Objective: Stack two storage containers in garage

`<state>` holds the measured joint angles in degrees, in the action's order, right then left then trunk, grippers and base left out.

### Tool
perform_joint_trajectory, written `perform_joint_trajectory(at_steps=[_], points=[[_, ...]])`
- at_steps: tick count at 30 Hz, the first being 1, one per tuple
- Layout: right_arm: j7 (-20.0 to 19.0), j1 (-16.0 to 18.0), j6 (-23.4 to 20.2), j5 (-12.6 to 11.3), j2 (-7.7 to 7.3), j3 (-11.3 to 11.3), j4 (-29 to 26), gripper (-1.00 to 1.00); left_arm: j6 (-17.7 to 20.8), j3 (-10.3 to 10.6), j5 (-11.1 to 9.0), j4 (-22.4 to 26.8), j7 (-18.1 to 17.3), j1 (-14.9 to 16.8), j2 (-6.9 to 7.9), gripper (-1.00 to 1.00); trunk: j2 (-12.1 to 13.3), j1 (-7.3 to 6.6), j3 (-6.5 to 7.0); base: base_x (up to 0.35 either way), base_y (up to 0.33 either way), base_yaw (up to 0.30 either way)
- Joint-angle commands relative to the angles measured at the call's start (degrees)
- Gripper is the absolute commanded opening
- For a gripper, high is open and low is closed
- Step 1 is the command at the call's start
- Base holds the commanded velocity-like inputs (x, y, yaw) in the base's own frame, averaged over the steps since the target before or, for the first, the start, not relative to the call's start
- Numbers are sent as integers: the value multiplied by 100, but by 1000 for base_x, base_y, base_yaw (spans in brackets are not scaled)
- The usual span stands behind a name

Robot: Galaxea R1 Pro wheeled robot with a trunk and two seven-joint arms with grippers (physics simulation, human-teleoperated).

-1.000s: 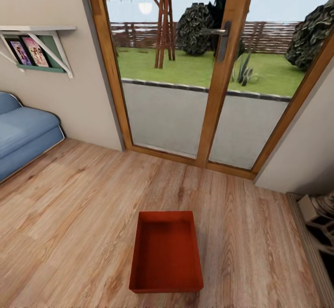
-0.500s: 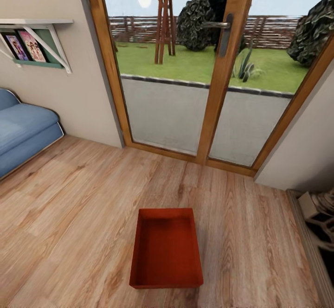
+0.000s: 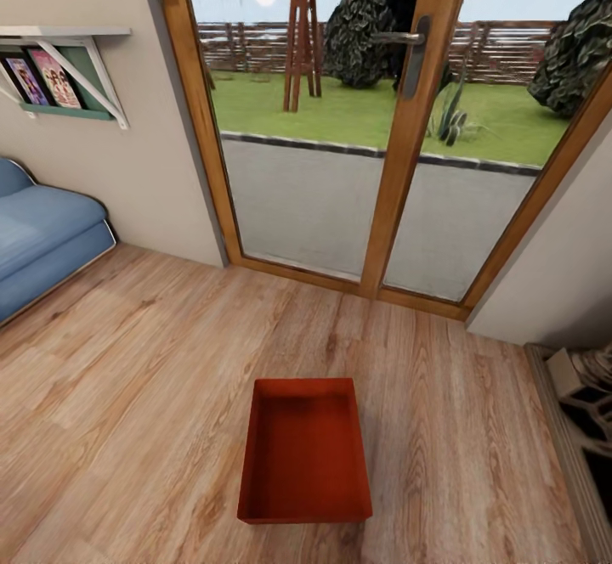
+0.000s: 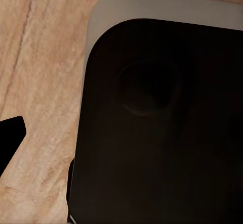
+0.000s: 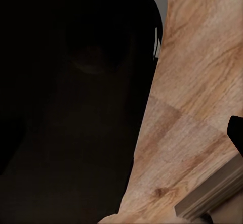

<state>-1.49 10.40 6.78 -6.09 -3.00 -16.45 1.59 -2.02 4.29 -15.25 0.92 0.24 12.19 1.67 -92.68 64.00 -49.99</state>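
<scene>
- From the head camera I see one storage container (image 3: 304, 452), a red-orange rectangular plastic bin with plain straight walls and no lid, sitting low in the middle of the view.
- It rests upright and open on the wood plank floor (image 3: 136, 394) of the living room; its inside is bare and smooth.
- The planks are light, with visible grain and knots, running up toward a glazed door (image 3: 374, 131).
- The door has a warm wooden frame, a dark metal handle (image 3: 408, 50) and clear panes looking onto grass, a wooden swing frame (image 3: 297, 29) and dark bushes.
- A blue upholstered sofa (image 3: 42, 245) with rounded edges sits at the far left, well apart from the container.
- Above it, a white bracketed shelf (image 3: 68, 63) on the pale wall holds colourful pictures.
- A stack of pale, angular objects (image 3: 586, 398) sits at the right edge; I cannot tell what they are.
- Both wrist cameras show a large dark rounded body of the robot (image 4: 162, 123) over wood planks.
- I cannot tell whether either gripper's jaws are apart or together.
</scene>
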Motion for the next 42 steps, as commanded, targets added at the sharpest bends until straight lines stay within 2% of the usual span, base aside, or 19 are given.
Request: perform_joint_trajectory(at_steps=[1,13,22,23,24,27,28,29,30,33,35,36,38,39,40,42], points=[[-17,6,34,-63,1,-46,17,100,-18,46,-49,-4,2,3,0,100,-2,-1,-4,0,0,0],[72,6,60,-32,-3,-70,17,100,-18,46,-49,-4,2,3,0,100,-2,-1,-4,0,0,0],[93,5,16,-67,61,-25,-45,100,-15,12,-69,101,-18,3,17,100,-2,-1,-4,0,0,0],[91,0,-32,-67,69,-25,-126,100,-9,8,-73,279,-4,3,40,100,-2,-1,-4,0,0,0],[74,-3,-183,-72,77,-19,-369,100,16,4,-77,746,27,3,85,100,-2,-1,-4,0,0,0],[70,14,-497,-84,57,7,-881,100,127,-3,-77,1556,155,3,157,100,-2,-1,-4,0,0,0],[77,42,-732,-110,44,40,-1350,100,329,-5,-59,2136,274,3,194,100,-2,-1,-4,0,0,0],[85,90,-875,-126,46,69,-1672,100,523,-5,-43,2501,343,3,209,100,-2,-1,-4,0,0,0],[109,212,-1036,-140,59,108,-2072,100,872,-6,-24,3072,450,3,220,100,-2,-1,-4,0,0,0],[240,648,-1166,-158,97,160,-2403,100,1395,-6,-14,3816,598,14,227,100,-2,-1,-4,0,0,0],[422,979,-1218,-168,146,177,-2479,100,1891,-7,-11,4391,696,95,225,100,-2,-1,-4,0,0,0],[504,1092,-1236,-171,179,181,-2495,100,2006,-7,-9,4515,714,140,224,100,-2,-1,-4,0,0,0],[1057,1587,-1270,-170,406,190,-2535,100,2489,-7,-11,4932,814,501,208,100,-2,-1,-4,0,0,0],[1183,1665,-1258,-167,455,191,-2538,100,2566,-7,-17,4972,834,587,204,100,-2,-1,-4,0,0,0],[1506,1871,-1220,-155,583,193,-2548,100,2757,-4,-38,5013,885,820,193,100,-2,-1,-4,0,0,0],[1757,2253,-1188,-151,744,194,-2550,100,2918,2,-31,4775,927,1134,149,100,-2,-1,-4,0,0,0]])
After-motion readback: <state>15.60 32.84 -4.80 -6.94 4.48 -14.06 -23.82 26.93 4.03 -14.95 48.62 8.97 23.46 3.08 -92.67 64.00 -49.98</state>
